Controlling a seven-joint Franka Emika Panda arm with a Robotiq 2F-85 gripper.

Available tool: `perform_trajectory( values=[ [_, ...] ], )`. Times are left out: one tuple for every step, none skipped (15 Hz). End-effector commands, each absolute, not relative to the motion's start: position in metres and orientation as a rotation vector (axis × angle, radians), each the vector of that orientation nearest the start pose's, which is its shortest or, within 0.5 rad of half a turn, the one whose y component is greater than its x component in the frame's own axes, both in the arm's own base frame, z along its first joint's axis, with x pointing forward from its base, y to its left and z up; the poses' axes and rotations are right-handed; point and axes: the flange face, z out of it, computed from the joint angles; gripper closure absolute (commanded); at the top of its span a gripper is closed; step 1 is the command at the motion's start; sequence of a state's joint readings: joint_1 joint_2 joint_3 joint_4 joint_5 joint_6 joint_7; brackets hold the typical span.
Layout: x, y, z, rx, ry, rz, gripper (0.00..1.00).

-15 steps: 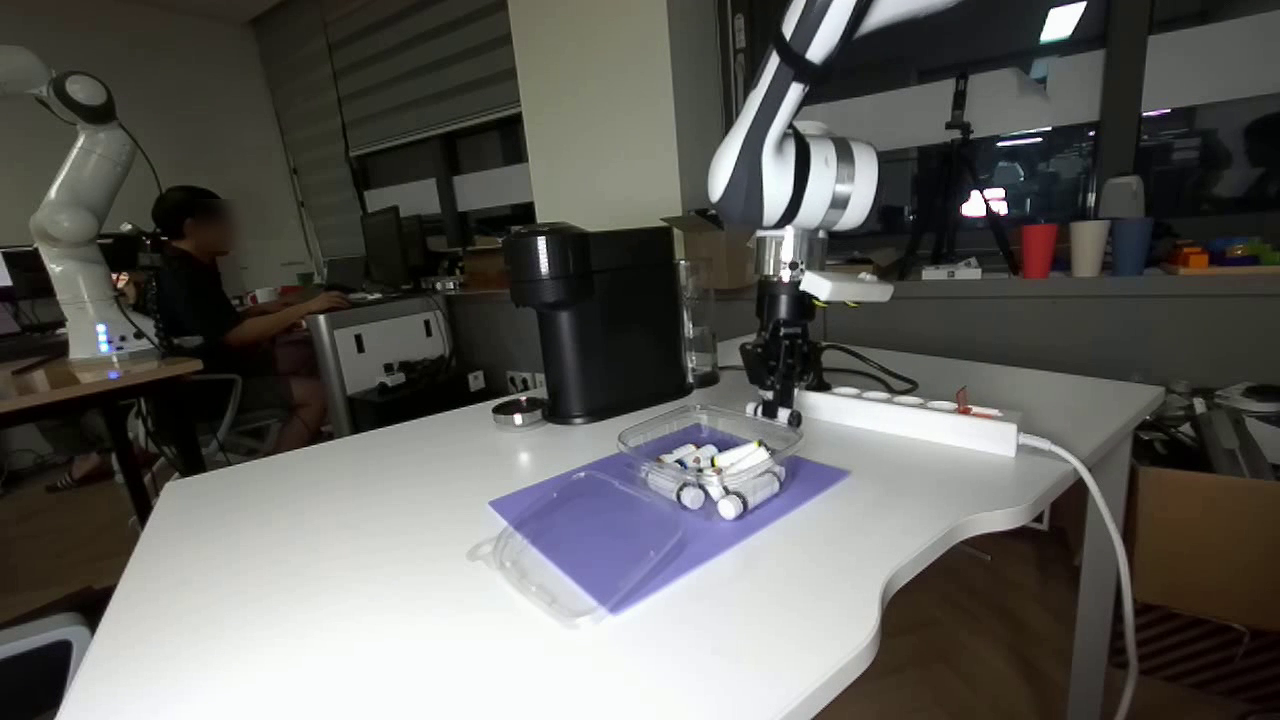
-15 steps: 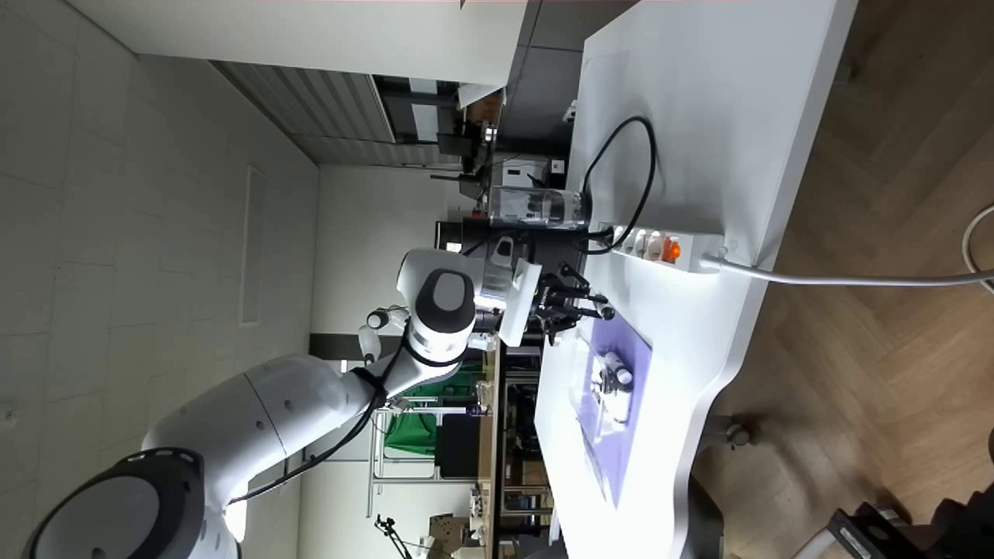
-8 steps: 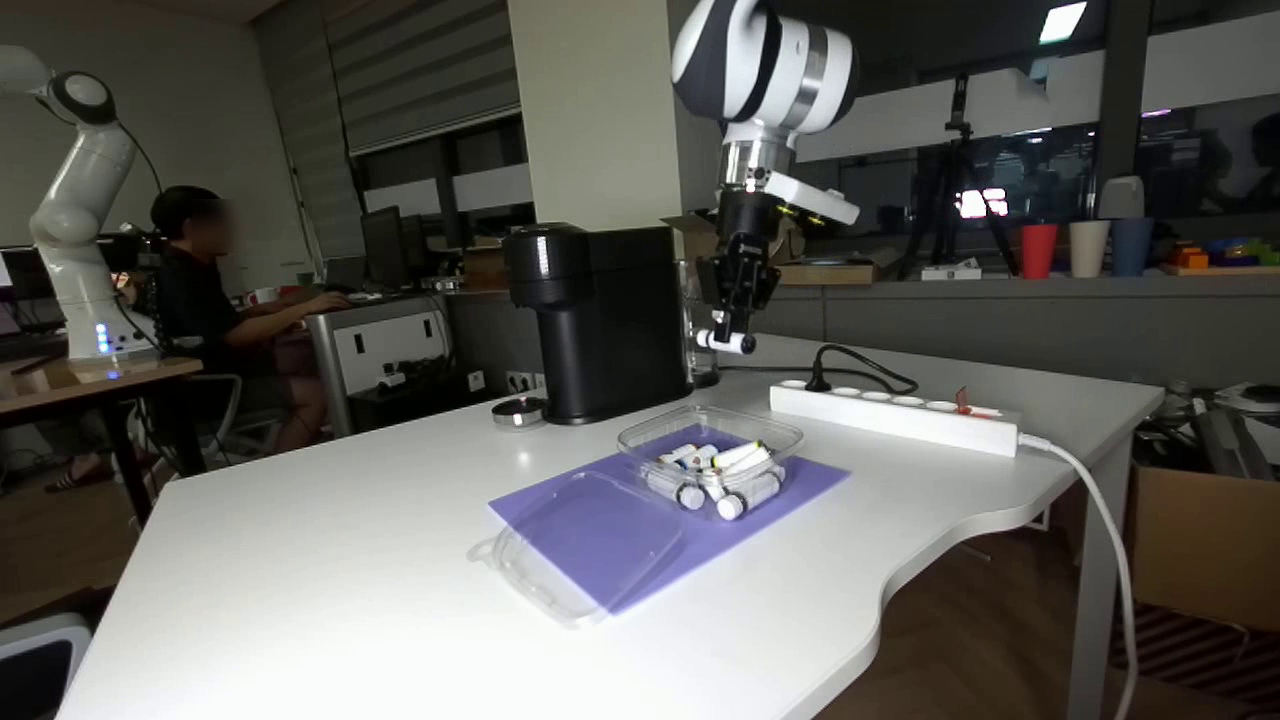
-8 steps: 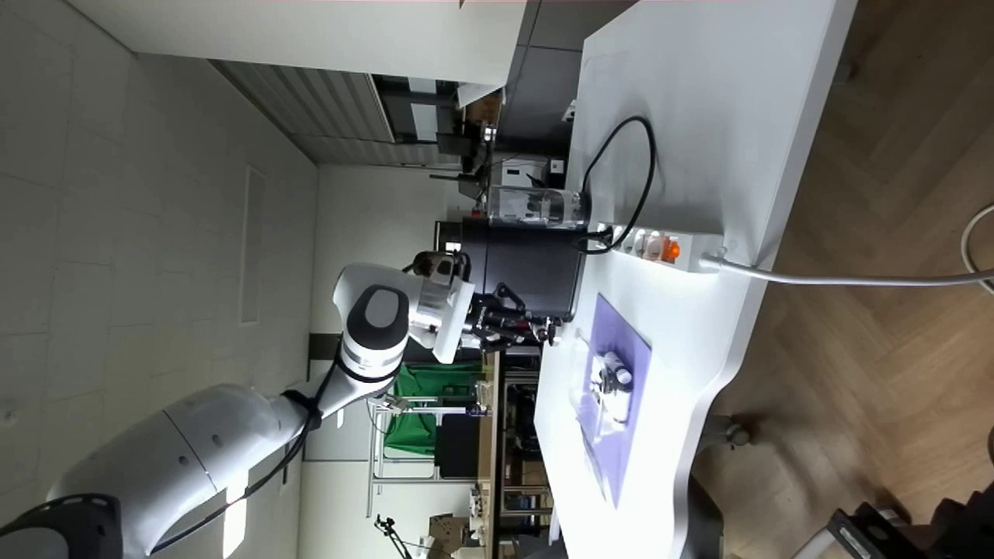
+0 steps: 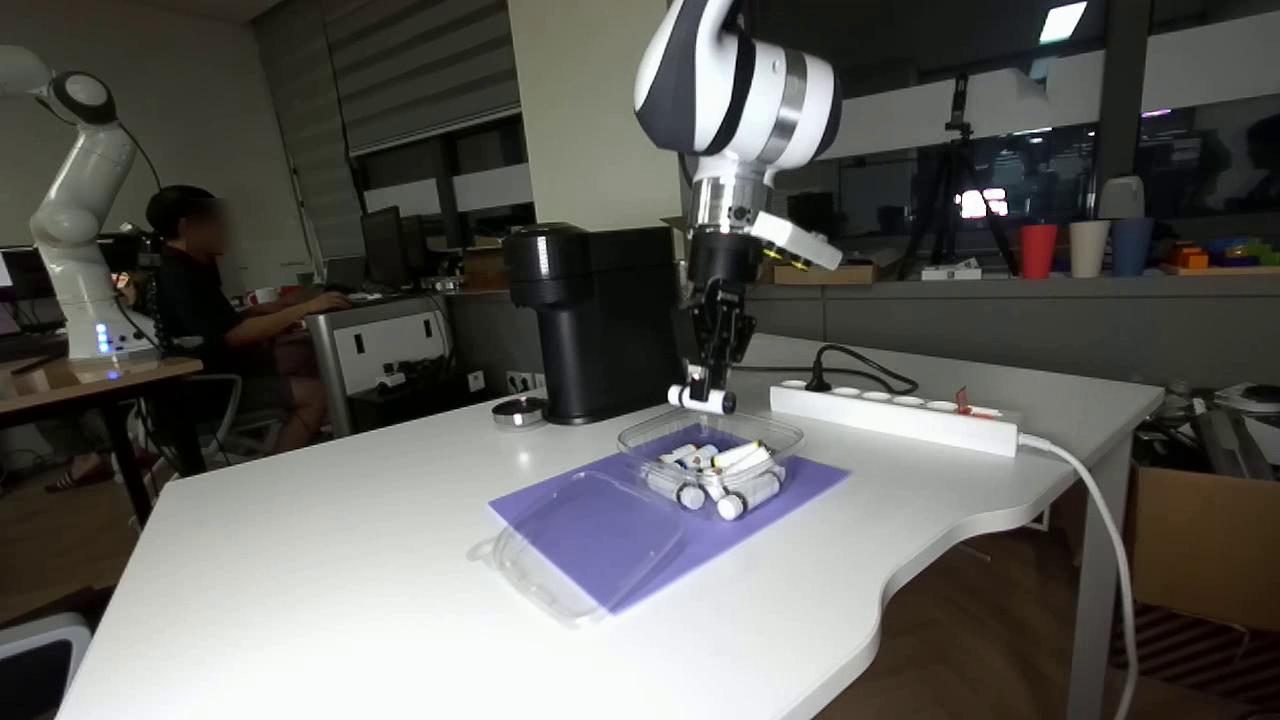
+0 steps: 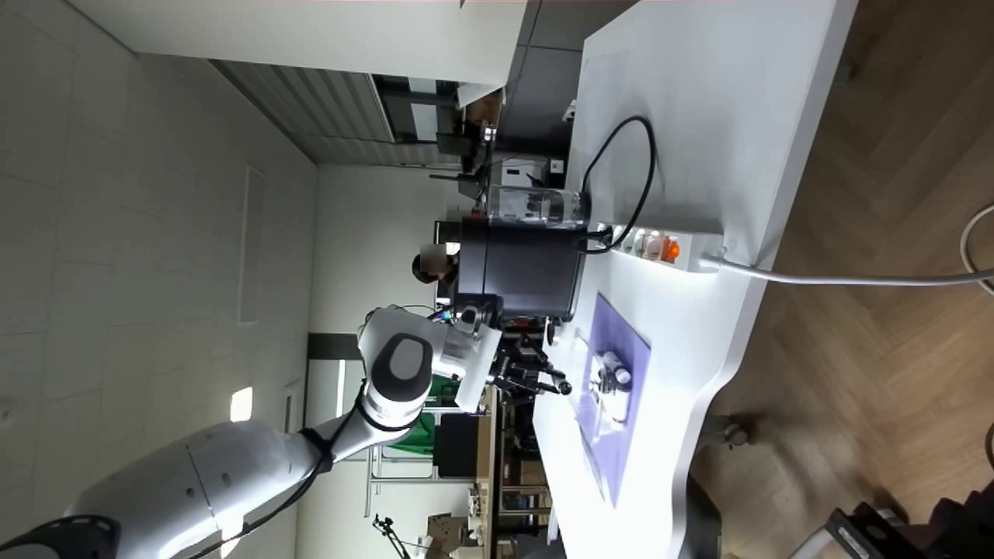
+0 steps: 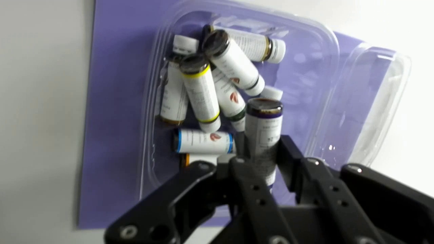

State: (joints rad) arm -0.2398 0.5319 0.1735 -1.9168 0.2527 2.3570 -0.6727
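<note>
My gripper [image 7: 263,146] is shut on a small vial [image 7: 263,127] with a white label, dark glass end and purple band. The vial lies sideways across the fingers, its cap end mostly hidden by them in the wrist view. In an exterior view the held vial [image 5: 702,400] hangs at the back rim of a clear plastic container [image 5: 628,446], above it. Inside the container lie several similar vials, among them a yellow-banded vial [image 7: 202,96] and a blue-banded vial [image 7: 205,142]. The container rests on a purple sheet [image 5: 690,545].
A clear lid [image 5: 585,550] lies on the sheet, partly over the white table [image 5: 350,580]. Behind stand a black coffee machine [image 5: 625,320] and a small round tin [image 5: 519,412]. A white power strip [image 5: 900,418] with a black cable [image 6: 648,167] lies at the side.
My gripper was low beside the power strip with the vial. It rose and moved away from the strip, then came down over the container, the vial still between its fingers.
</note>
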Motion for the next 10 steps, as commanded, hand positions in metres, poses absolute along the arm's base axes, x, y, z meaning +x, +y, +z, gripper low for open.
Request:
perform_trajectory(
  values=[
    [0.599,-0.035,0.187,-2.799,-0.594,0.037,0.56],
    [0.598,-0.032,0.188,-2.794,-0.608,0.031,0.47],
    [0.599,-0.029,0.194,-2.800,-0.621,0.018,0.43],
    [0.601,-0.027,0.207,-2.810,-0.634,-0.010,0.35],
    [0.603,-0.027,0.223,-2.819,-0.642,-0.040,0.29],
    [0.604,-0.026,0.243,-2.841,-0.653,-0.085,0.22],
    [0.605,-0.025,0.261,-2.857,-0.661,-0.112,0.15],
    [0.606,-0.025,0.280,-2.874,-0.659,-0.141,0.08],
    [0.605,-0.029,0.297,-2.901,-0.632,-0.126,0.02],
    [0.602,-0.035,0.310,-2.946,-0.570,-0.084,0.01]
  ],
)
